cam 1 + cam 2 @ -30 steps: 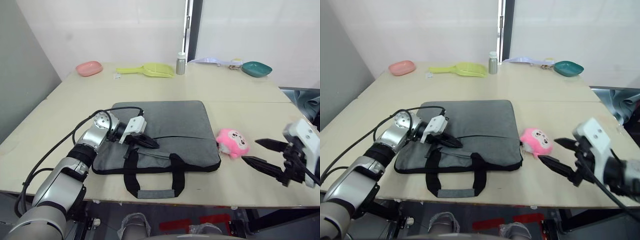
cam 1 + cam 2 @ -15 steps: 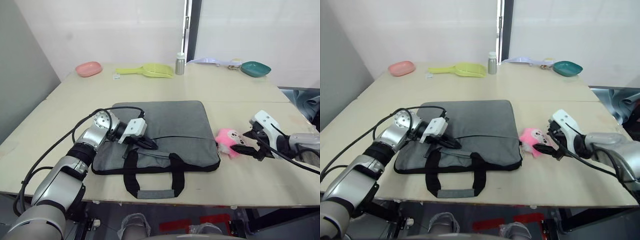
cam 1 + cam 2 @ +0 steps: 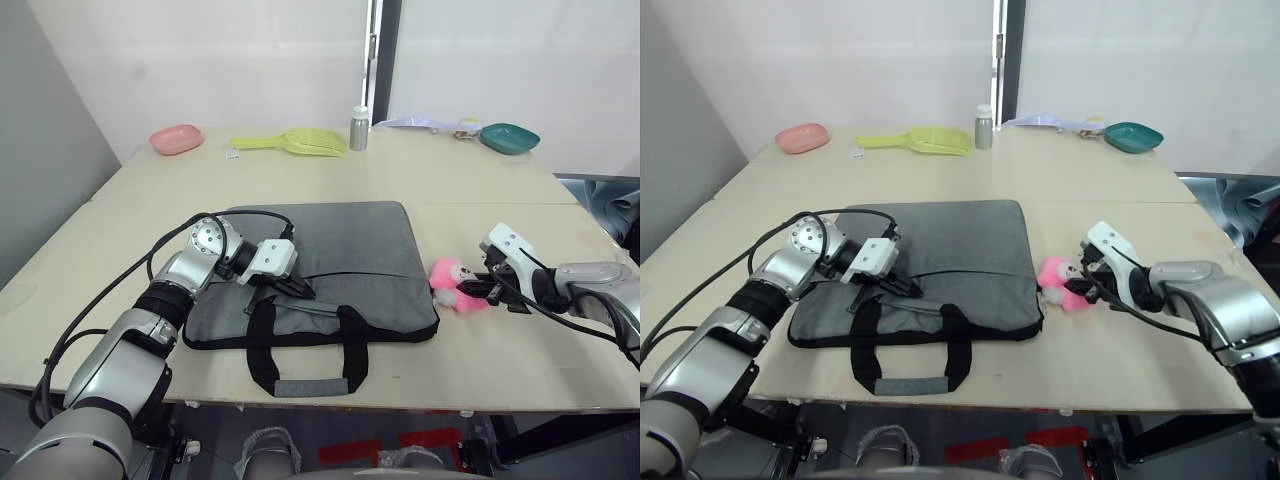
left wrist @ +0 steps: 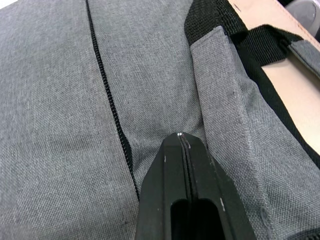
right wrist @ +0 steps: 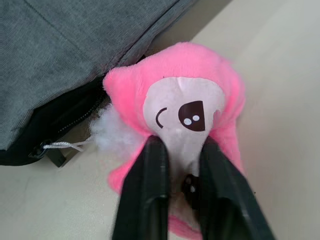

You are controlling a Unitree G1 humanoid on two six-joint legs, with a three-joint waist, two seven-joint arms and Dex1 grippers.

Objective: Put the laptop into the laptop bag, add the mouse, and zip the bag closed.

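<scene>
The right gripper [image 5: 177, 165] was clenched on the pink plush toy [image 3: 455, 284], its two black fingers [image 5: 145, 190] pinching the toy's face just beside the right-hand edge of the laptop bag [image 3: 330, 262]. At that corner the right wrist view showed the zipper pull [image 5: 52, 150] with its white cord, and a dark gap in the bag's side above it, so the zip looked at least partly undone there. The left gripper [image 4: 181, 145] was pressed closed, tips together, resting on the grey fabric near the bag's front left, between the zip line [image 4: 107, 100] and the black handles [image 3: 305, 350]; whether it pinched cloth I could not tell.

No laptop or mouse lay on the worktop [image 3: 130, 220]; the flat bag may have held them already, which would leave only the zipping, but that is a guess. The toy is tied to the zipper pull by the white cord and seemed to be the handle for closing the zip.

The bag's front edge sat near the worktop's front edge, the handles overhanging towards it. Open room lay right of the toy and behind the bag; the pink dish [image 3: 176, 138], yellow scoop [image 3: 300, 140], small bottle [image 3: 359, 127] and teal bowl [image 3: 508, 137] stood well apart at the back.
</scene>
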